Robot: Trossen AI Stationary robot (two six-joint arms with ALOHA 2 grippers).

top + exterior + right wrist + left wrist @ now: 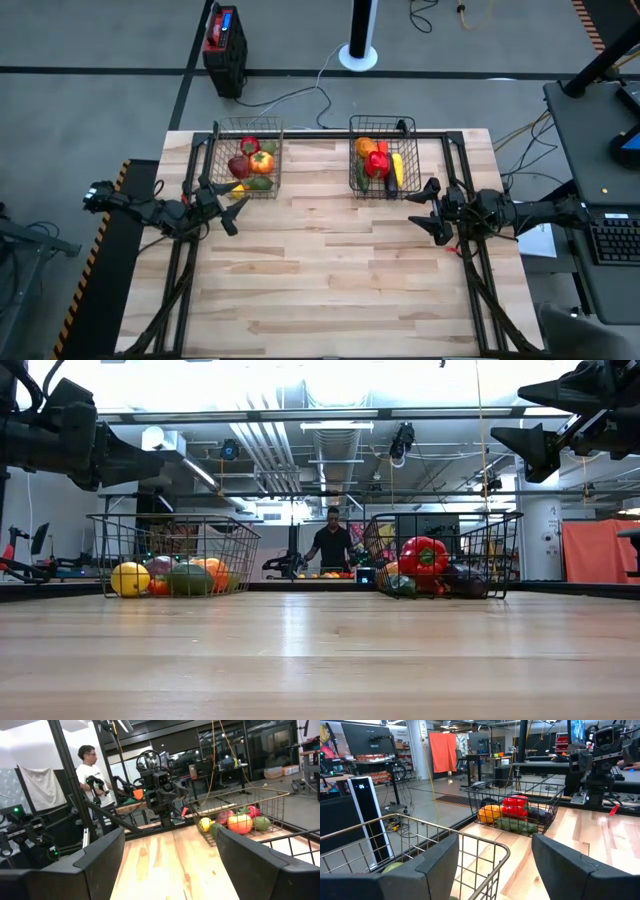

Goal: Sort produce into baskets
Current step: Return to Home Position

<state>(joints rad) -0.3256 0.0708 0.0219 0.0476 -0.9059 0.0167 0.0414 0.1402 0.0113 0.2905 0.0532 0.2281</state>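
Note:
Two dark wire baskets stand at the table's far side. The left basket [245, 160] holds red, orange, yellow and green produce [252, 163]. The right basket [385, 160] holds orange, red, yellow, green and dark purple produce [378, 165]. My left gripper [232, 208] hovers open and empty just near of the left basket. My right gripper [428, 208] hovers open and empty just near of the right basket. The left wrist view shows the right basket [515, 812]; the right wrist view shows the left basket [240, 822].
A red-and-black box [224, 38] and a white post base [358, 55] stand on the floor beyond the table. A desk with a keyboard [612, 240] is at the right. A person [332, 545] stands far behind the table. The bare wooden tabletop [330, 280] stretches toward the near edge.

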